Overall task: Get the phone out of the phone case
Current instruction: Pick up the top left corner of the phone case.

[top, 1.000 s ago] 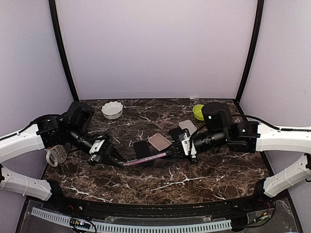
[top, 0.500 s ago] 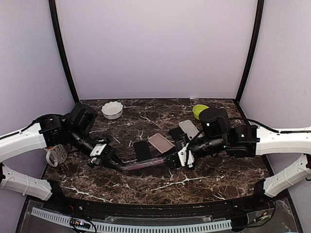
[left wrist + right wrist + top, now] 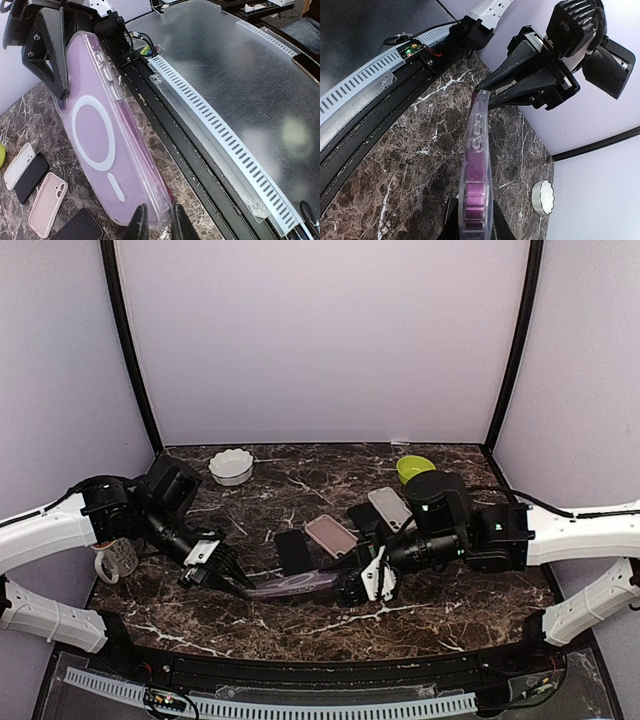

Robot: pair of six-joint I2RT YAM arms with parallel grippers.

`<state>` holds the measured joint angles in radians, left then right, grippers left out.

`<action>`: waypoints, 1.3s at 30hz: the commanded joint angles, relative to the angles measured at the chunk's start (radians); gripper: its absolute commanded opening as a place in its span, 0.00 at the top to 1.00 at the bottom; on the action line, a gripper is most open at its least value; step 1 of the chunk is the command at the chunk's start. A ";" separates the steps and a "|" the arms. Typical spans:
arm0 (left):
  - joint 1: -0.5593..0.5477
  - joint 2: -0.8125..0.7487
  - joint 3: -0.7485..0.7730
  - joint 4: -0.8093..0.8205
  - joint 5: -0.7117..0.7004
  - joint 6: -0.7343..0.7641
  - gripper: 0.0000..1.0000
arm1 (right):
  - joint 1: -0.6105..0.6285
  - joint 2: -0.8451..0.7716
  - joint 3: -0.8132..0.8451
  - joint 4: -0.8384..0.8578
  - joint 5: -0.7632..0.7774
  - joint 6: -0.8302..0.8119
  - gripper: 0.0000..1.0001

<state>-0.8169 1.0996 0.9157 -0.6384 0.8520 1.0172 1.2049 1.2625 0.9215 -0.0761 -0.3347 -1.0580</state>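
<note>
Top external view: the clear phone case (image 3: 295, 585) hangs well above the tabletop (image 3: 300, 630), toward 6 o'clock of its middle, with the purple phone (image 3: 474, 197) seated inside. The left hand (image 3: 238, 581) is pinched nearly closed on its 9 o'clock end, and the right hand (image 3: 352, 587) is clamped likewise on its 3 o'clock end. A loose black phone (image 3: 292, 548) lies at the held case's 12 o'clock and a pink case (image 3: 330, 534) at 1 o'clock — both flat on the tabletop, apart from it.

Noted on left arm (image 3: 45, 532) and right arm (image 3: 585, 525): glossy white link shells, matte black motor housings, black tapered fingers (image 3: 136, 227), black cables (image 3: 545, 497).
</note>
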 commanded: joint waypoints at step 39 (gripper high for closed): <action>-0.008 -0.124 -0.133 0.300 -0.193 -0.022 1.00 | 0.153 0.081 0.040 0.264 -0.129 0.074 1.00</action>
<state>-0.8295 1.0355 0.8318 -0.6418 0.7265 1.0225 1.2819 1.3334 0.9352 -0.0654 -0.2569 -1.0401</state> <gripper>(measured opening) 0.127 0.110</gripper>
